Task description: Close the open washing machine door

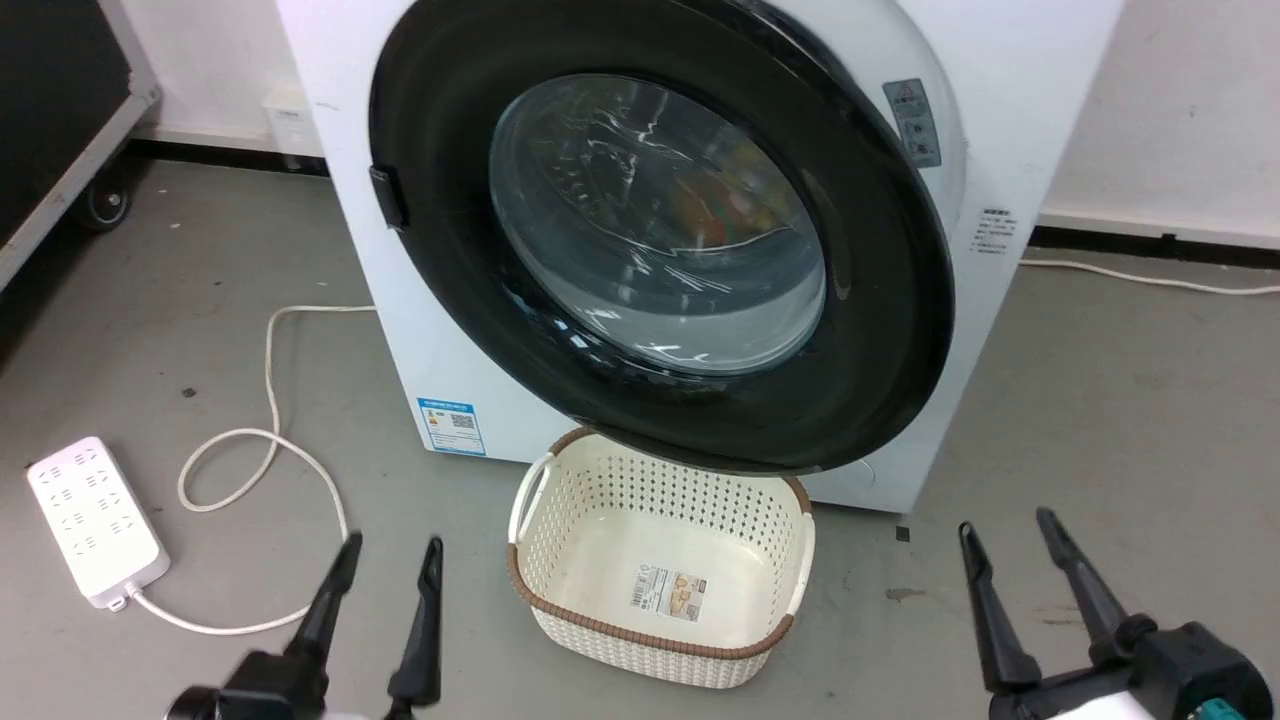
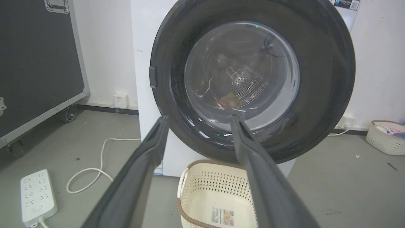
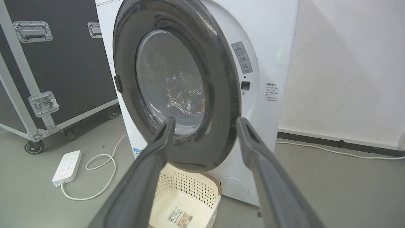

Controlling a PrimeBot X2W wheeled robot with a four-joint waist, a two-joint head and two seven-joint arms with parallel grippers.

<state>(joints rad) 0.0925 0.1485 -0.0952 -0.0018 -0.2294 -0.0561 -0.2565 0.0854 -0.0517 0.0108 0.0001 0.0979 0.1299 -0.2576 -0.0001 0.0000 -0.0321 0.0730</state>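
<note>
The washing machine door point(image 1: 655, 225) is a wide glossy black disc with a bulging clear glass centre. It hangs ajar in front of the white washing machine point(image 1: 1020, 80). Hinged on its left, its right edge stands off the front panel, as the right wrist view shows point(image 3: 174, 85). Through the glass point(image 2: 250, 79) I make out the steel drum and some coloured items. My left gripper point(image 1: 392, 545) is open and low at the left, short of the door. My right gripper point(image 1: 1005, 522) is open at the lower right, holding nothing.
An empty cream laundry basket point(image 1: 640, 650) stands on the floor under the door's lower edge. A white power strip point(image 1: 95, 520) and its looped cable point(image 1: 270, 400) lie at the left. A black wheeled case point(image 3: 63, 63) stands left of the machine. Another basket point(image 2: 386, 137) sits far right.
</note>
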